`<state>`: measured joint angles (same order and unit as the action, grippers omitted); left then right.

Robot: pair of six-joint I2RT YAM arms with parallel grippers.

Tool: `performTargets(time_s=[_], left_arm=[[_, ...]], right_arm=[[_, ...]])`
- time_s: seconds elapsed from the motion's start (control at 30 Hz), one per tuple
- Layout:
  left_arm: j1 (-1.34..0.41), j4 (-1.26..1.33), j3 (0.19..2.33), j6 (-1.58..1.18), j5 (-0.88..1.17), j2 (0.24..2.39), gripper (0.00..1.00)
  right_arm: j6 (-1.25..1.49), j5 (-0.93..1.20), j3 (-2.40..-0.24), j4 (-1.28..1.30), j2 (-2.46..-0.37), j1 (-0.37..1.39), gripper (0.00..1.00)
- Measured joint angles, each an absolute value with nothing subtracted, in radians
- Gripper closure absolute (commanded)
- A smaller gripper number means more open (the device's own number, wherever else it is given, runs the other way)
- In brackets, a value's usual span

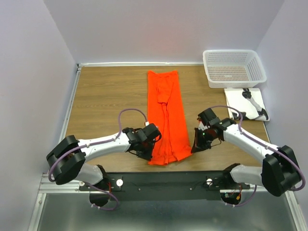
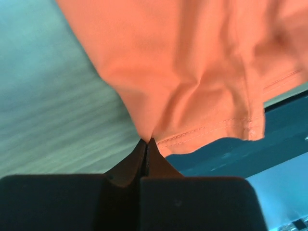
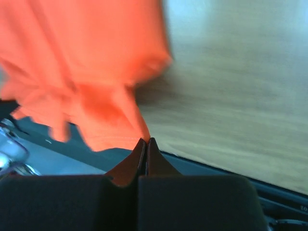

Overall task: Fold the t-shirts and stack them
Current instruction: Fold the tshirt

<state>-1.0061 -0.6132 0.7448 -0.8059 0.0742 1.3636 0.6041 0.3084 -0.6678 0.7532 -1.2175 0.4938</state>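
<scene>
One orange-red t-shirt [image 1: 166, 115] lies on the wooden table, folded lengthwise into a long narrow strip that runs from the back to the front edge. My left gripper [image 1: 149, 154] is at its near left corner. In the left wrist view the left gripper [image 2: 147, 142] is shut, pinching the hem of the t-shirt [image 2: 192, 82]. My right gripper [image 1: 194, 149] is at the near right corner. In the right wrist view the right gripper [image 3: 147, 140] is shut with the corner of the t-shirt [image 3: 91, 91] caught at its tips.
A white mesh basket [image 1: 234, 67] stands at the back right. In front of it lies a white flat board [image 1: 240, 98] with a black-and-white tool [image 1: 254, 103] on it. A black rail [image 1: 163, 180] runs along the table's near edge.
</scene>
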Motion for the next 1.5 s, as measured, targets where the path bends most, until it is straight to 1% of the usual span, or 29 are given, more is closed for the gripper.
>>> performTargets(time_s=[0.13, 0.33, 0.43, 0.6, 0.77, 1.33, 1.4, 1.43, 1.5], left_arm=[[-0.915, -0.626, 0.858, -0.74, 0.053, 1.398, 1.0], [-0.698, -0.562, 1.017, -0.612, -0.008, 1.495, 1.0], [-0.619, -0.524, 1.102, -0.544, -0.038, 1.576, 1.0], [-0.561, -0.477, 1.225, -0.472, -0.074, 1.708, 1.0], [-0.533, -0.432, 1.285, -0.427, -0.101, 1.774, 1.0], [-0.486, -0.309, 1.303, -0.377, -0.105, 1.892, 0.99], [-0.485, -0.3, 1.303, -0.376, -0.105, 1.901, 0.92], [-0.485, -0.296, 1.303, -0.375, -0.105, 1.905, 0.8], [-0.485, -0.29, 1.303, -0.368, -0.106, 1.91, 0.68]], right_arm=[[0.592, 0.248, -0.839, 0.767, -1.306, 0.494, 1.0], [0.537, 0.136, -1.094, 0.73, -1.497, 0.481, 1.0], [0.508, 0.102, -1.18, 0.687, -1.583, 0.464, 1.0], [0.466, 0.059, -1.274, 0.627, -1.7, 0.437, 1.0], [0.436, 0.042, -1.321, 0.572, -1.761, 0.416, 1.0], [0.417, 0.038, -1.336, 0.457, -1.875, 0.377, 0.99], [0.416, 0.039, -1.336, 0.447, -1.889, 0.376, 0.96], [0.415, 0.039, -1.339, 0.443, -1.898, 0.376, 0.9], [0.412, 0.04, -1.344, 0.44, -1.91, 0.375, 0.82]])
